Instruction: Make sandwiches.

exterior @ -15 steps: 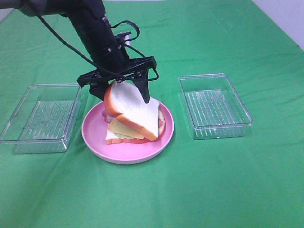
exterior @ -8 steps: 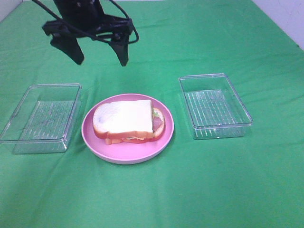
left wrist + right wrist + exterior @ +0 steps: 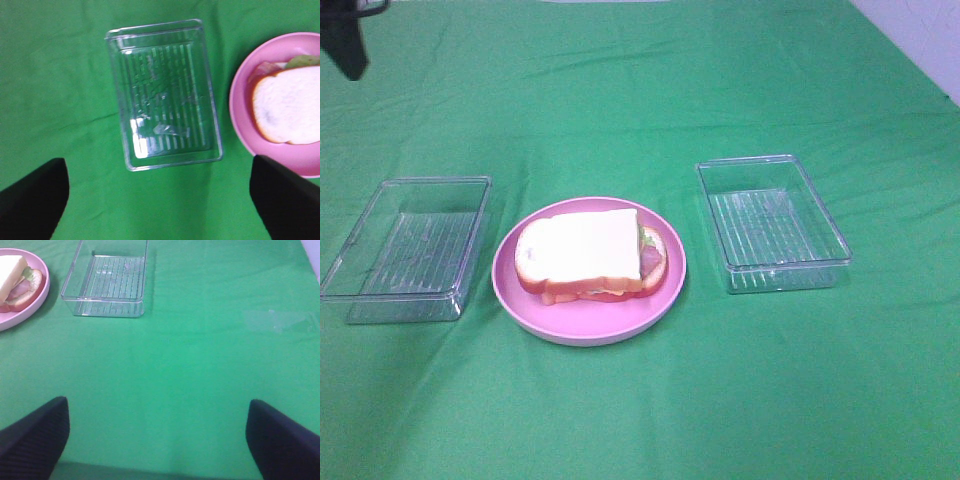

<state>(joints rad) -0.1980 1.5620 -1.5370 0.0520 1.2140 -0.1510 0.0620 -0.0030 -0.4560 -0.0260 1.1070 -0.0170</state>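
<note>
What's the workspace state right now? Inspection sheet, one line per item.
Surface: green cloth, a few creases, bare around the plate.
Job's things: one sandwich assembled flat on the pink plate; white bread on top, bacon and lettuce showing at its edge.
Clutter: left clear tray and right clear tray, both empty, flanking the plate.
Grippers: left gripper open, holding nothing, above the left tray; right gripper open, over bare cloth.
Cables: nothing seen.
Surroundings: pale surface past the cloth's far right corner.
</note>
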